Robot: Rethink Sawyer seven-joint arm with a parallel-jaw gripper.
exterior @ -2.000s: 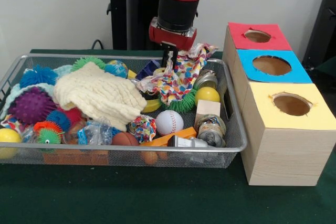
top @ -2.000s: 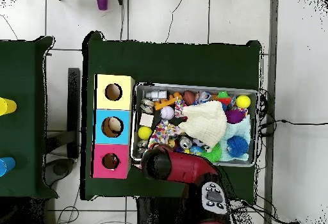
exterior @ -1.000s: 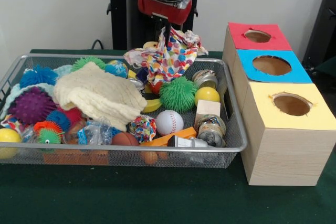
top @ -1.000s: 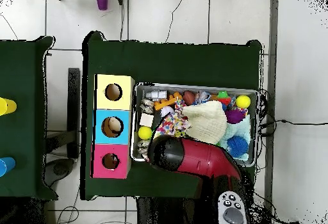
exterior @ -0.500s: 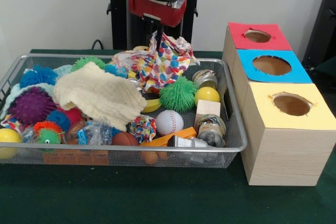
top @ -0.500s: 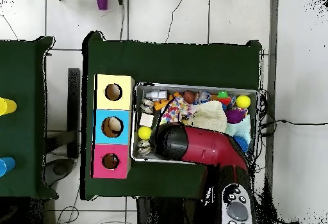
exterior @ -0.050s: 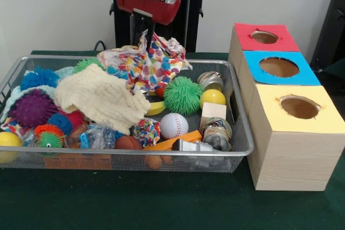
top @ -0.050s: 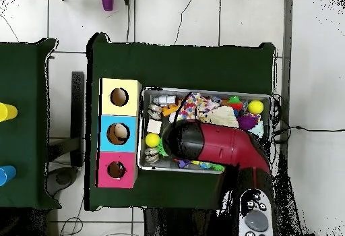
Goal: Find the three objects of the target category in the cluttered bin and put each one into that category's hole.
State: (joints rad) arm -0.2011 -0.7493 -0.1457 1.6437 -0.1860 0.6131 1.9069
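Note:
My gripper hangs above the back of the mesh bin, shut on the top of a colourful dotted cloth. The cloth is lifted and drapes down, its lower edge brushing the toys below. In the overhead view the red arm covers the bin's middle and hides the gripper; only a part of the dotted cloth shows beyond it. A cream knitted cloth lies on the clutter at the left. At the right stands a wooden box with a red hole, a blue hole and a yellow hole.
The bin holds a green spiky ball, a yellow ball, a baseball, a wooden block, cans, a purple spiky ball and several other toys. The bin's right wall stands close to the box.
The gripper has risen with the dotted cloth and carried it leftward in the front view, away from the box. The green spiky ball beneath it is now uncovered.

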